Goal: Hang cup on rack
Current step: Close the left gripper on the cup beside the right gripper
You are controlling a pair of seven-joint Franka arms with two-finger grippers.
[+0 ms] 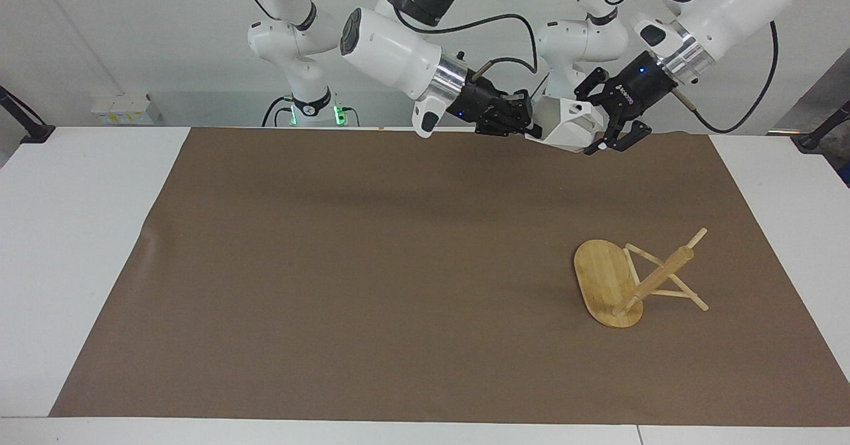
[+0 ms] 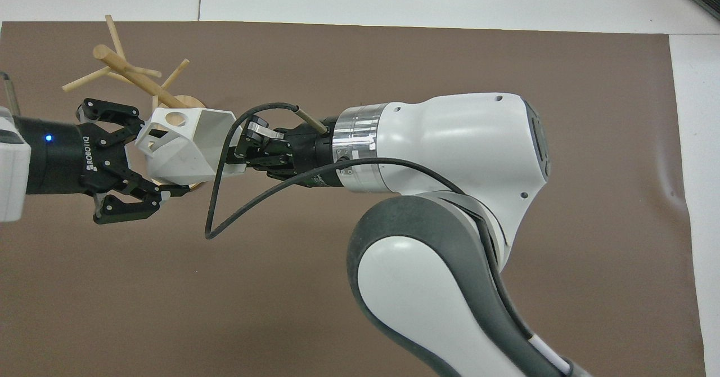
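Observation:
The white faceted cup (image 1: 564, 129) hangs in the air on its side, over the mat's left part. My right gripper (image 1: 528, 125) is shut on its rim; the overhead view shows this grip (image 2: 239, 155) on the open mouth of the cup (image 2: 188, 146). My left gripper (image 1: 603, 121) is closed on the cup's base and handle end, also seen from overhead (image 2: 147, 160). The bamboo rack (image 1: 607, 285) stands upright on the mat toward the left arm's end, post pointing up.
A brown mat (image 1: 372, 285) covers most of the white table (image 1: 73, 246). A black cable (image 2: 225, 219) loops from the right wrist below the cup. In the overhead view the cup and left gripper cover most of the rack's base.

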